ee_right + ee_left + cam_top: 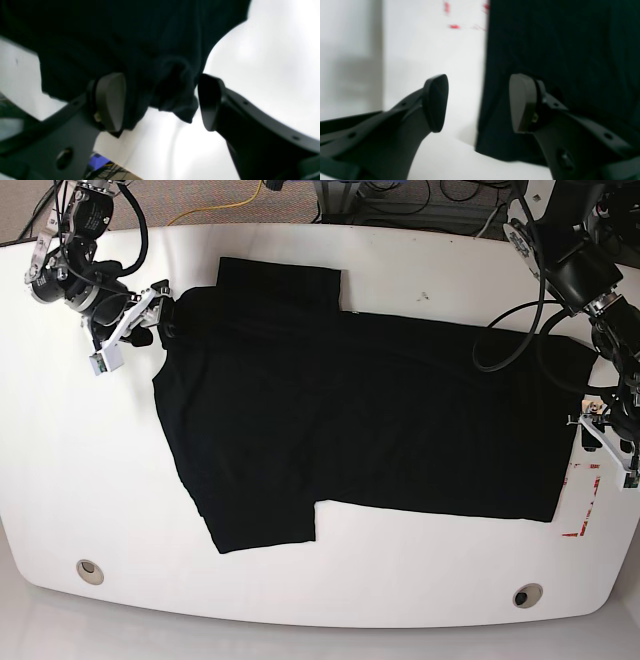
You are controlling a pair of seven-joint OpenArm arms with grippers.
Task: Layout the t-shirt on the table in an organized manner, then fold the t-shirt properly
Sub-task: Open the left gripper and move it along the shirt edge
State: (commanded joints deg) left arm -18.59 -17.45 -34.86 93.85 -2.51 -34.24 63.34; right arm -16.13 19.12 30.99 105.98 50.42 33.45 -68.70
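Note:
The black t-shirt (pixel 350 420) lies spread flat on the white table (pixel 80 460), with its sleeves towards the left; no print shows. My right gripper (pixel 165 320) is at the shirt's upper-left edge. In the right wrist view it (pixel 160 102) is open, with a bunched fold of the shirt (pixel 175 95) between the fingers. My left gripper (pixel 583 423) is at the shirt's right edge. In the left wrist view it (pixel 480 102) is open, straddling the edge of the shirt (pixel 557 50), one finger (pixel 523 102) over the cloth and the other over bare table.
Red tape marks (pixel 585 500) lie just right of the shirt's lower-right corner and show in the left wrist view (pixel 454 26). Two round metal grommets (pixel 90 570) (pixel 527 595) sit near the front edge. Cables lie behind the table's far edge.

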